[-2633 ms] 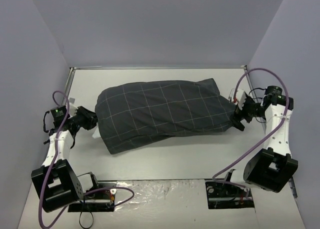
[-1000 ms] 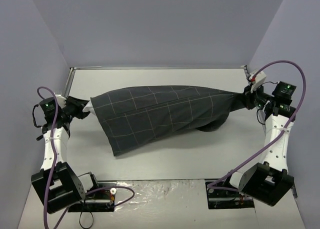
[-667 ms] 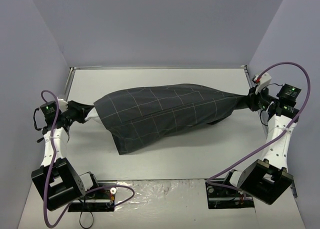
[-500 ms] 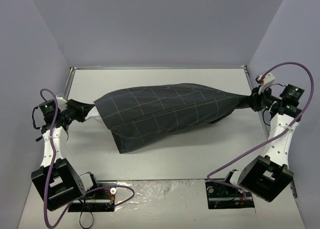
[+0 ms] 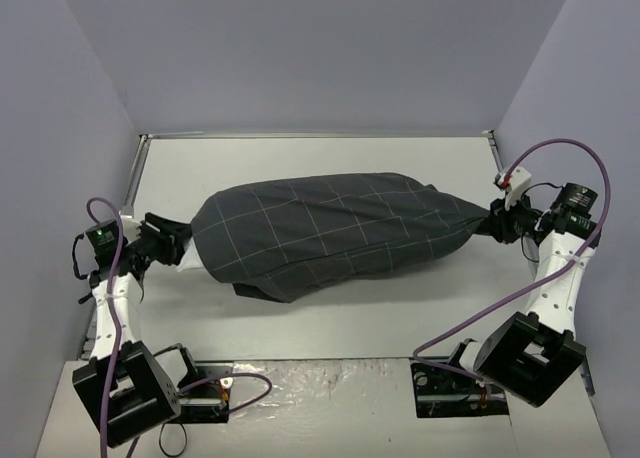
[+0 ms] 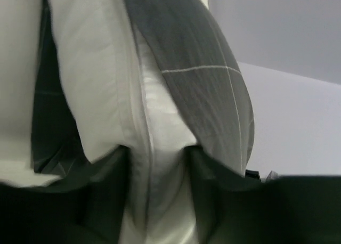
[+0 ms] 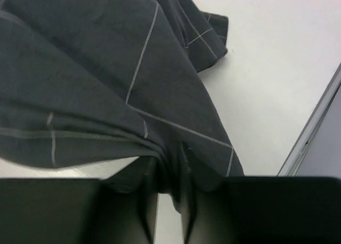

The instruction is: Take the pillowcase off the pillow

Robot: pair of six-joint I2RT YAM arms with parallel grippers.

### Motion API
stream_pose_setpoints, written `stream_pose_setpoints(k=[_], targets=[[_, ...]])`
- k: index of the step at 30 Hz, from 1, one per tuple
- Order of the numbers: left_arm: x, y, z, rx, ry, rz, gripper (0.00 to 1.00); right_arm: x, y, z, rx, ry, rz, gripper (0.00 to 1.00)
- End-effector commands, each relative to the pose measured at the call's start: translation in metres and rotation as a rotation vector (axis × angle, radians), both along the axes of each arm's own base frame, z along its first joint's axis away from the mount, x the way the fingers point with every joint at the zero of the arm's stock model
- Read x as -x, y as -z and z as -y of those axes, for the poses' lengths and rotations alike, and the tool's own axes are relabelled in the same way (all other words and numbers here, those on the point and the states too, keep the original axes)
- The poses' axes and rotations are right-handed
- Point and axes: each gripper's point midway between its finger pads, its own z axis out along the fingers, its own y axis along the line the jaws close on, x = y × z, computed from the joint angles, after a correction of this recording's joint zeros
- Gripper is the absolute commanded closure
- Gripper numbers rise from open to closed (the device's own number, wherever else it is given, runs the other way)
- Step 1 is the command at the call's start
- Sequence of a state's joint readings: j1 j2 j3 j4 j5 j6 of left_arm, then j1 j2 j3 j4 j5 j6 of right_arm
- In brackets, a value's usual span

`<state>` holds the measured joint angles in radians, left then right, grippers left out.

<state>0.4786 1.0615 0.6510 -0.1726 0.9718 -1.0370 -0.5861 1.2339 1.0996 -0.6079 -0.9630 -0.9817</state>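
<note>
The dark charcoal checked pillowcase (image 5: 330, 233) lies stretched across the middle of the table, covering most of the white pillow (image 5: 186, 262), whose corner sticks out at its left end. My left gripper (image 5: 172, 244) is opening around that white pillow corner (image 6: 154, 164), with the pillowcase edge (image 6: 202, 73) just above it. My right gripper (image 5: 494, 224) is shut on a bunched fold at the pillowcase's right end (image 7: 170, 169). The pillow's blue tag is out of sight.
The white table (image 5: 330, 323) is walled by grey panels at the back and sides, with a metal rail (image 5: 320, 135) along the far edge. The arm bases (image 5: 130, 388) and cables sit at the near edge.
The pillowcase, earlier pulled taut and lifted between both grippers, is now a little slacker. My right gripper moved outward, then partly back inward; my left moved slightly and is opening around the pillow corner.
</note>
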Motion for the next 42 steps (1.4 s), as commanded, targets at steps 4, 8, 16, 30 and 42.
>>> stream_pose_setpoints(k=[4, 8, 16, 30, 42], targets=[[0.015, -0.012, -0.024, -0.207, -0.072, -0.035, 0.29, -0.004, -0.047, -0.007, 0.005, 0.028, 0.051, 0.58], [0.000, -0.029, -0.060, -0.340, -0.176, -0.039, 0.24, -0.025, -0.095, -0.022, -0.077, 0.020, 0.100, 0.42], [-0.021, 0.020, -0.070, -0.285, -0.173, -0.108, 0.24, -0.082, -0.074, -0.036, -0.313, 0.194, -0.089, 0.37], [-0.092, 0.051, 0.006, -0.077, 0.177, -0.089, 0.22, -0.170, 0.020, -0.069, -0.611, 0.657, -0.377, 0.00], [-0.104, 0.018, 0.059, -0.041, 0.330, 0.069, 0.32, -0.120, 0.063, -0.211, -0.590, 0.266, -0.640, 0.35]])
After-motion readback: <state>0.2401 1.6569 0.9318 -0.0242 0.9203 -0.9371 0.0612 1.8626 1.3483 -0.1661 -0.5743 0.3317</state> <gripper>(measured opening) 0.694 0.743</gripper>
